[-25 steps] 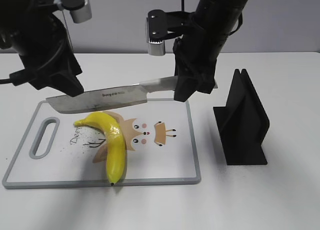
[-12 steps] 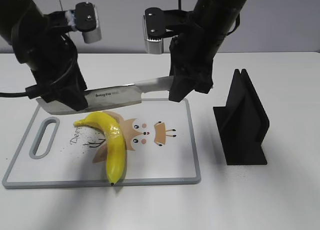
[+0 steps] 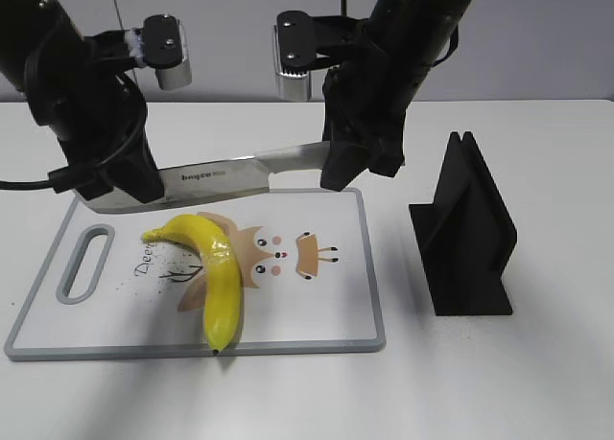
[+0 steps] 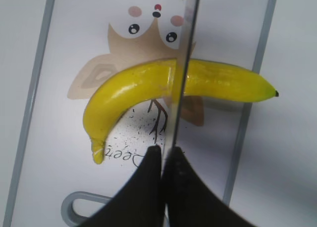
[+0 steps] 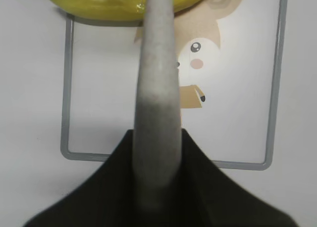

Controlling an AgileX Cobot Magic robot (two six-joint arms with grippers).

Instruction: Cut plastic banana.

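Observation:
The plastic banana [image 3: 216, 267] lies whole on the white cutting board [image 3: 317, 306], glossy yellow with a dark tip toward the front. It also shows in the left wrist view [image 4: 133, 88] and at the top of the right wrist view [image 5: 99, 2]. A knife [image 3: 230, 176] hangs level above the banana. My right gripper [image 3: 345, 172] is shut on the knife's grey handle [image 5: 157, 88]. My left gripper [image 3: 120, 186] is shut on the tip end of the blade [image 4: 181, 78]. In the left wrist view the blade crosses over the banana's middle seam.
A black knife stand [image 3: 465, 239] stands on the table right of the board. The board has a grey rim, a handle slot [image 3: 84, 263] at its left end and a printed cartoon figure [image 3: 278, 253]. The tabletop is white.
My left gripper has come down and right onto the blade's tip end and closed on it. The knife has shifted slightly left. The banana has not moved.

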